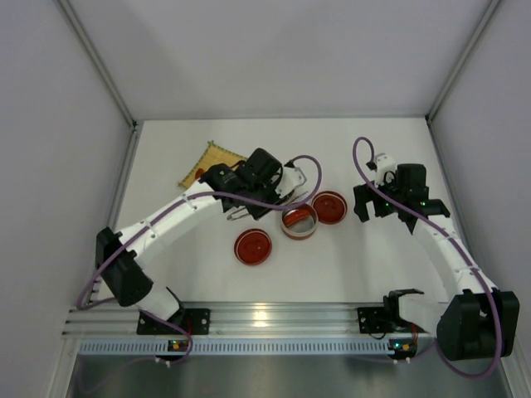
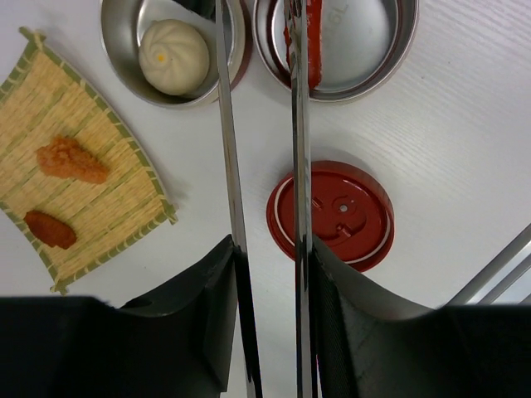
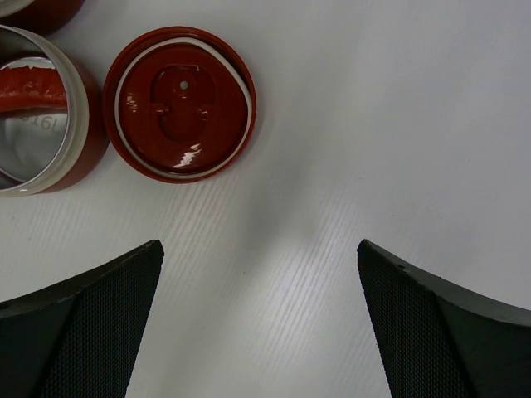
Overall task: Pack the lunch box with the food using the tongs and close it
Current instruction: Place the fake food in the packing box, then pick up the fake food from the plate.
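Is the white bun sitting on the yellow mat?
No, the white bun lies inside a metal lunch box bowl beside the yellow mat.

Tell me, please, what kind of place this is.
Probably a lab robot test cell, not a kitchen: a white table walled by plain grey panels, two arms bolted to a metal rail, toy food on a woven mat.

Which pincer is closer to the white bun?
Left. The left pincer, holding tongs, hovers just beside the bun; the right pincer sits farther off, by a red lid.
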Available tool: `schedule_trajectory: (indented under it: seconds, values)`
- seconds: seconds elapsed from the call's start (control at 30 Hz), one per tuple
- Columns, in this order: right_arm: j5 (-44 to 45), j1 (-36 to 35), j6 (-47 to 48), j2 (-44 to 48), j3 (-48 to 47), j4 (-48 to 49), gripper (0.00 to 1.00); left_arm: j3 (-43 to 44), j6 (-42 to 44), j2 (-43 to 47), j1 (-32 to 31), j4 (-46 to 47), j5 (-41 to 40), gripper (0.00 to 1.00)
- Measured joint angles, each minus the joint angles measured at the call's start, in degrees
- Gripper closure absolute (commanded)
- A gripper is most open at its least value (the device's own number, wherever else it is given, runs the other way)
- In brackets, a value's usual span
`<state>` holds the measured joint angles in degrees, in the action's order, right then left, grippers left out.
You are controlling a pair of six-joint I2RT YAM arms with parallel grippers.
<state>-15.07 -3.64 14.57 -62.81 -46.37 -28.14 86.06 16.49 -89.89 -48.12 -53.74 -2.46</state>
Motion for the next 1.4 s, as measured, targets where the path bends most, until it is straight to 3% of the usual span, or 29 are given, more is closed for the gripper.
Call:
schedule_trajectory:
  seconds: [0.13,0.33,0.43,0.77,1.4]
  values:
    - [0.0,0.0,0.0,0.0,0.0,0.0,0.01,1.2,-1.9,3.1,4.1,-0.8,0.4,0.57]
    - [0.0,0.0,0.0,0.0,0.0,0.0,0.01,4.6,-7.5,3.5,27.3,-0.5,5.4,0.54]
    - [0.0,0.0,0.0,0.0,0.0,0.0,0.01,4.6,-10.6,3.0,33.7,-1.2,6.1,0.51]
    - [0.0,0.0,0.0,0.0,0.0,0.0,0.01,1.1,-18.0,-4.6,37.4,-1.2,11.7,0.49]
    - [0.0,0.0,0.0,-0.7,0.0,0.0,0.01,-2.5,-19.6,-12.5,37.4,3.9,12.7,0.5]
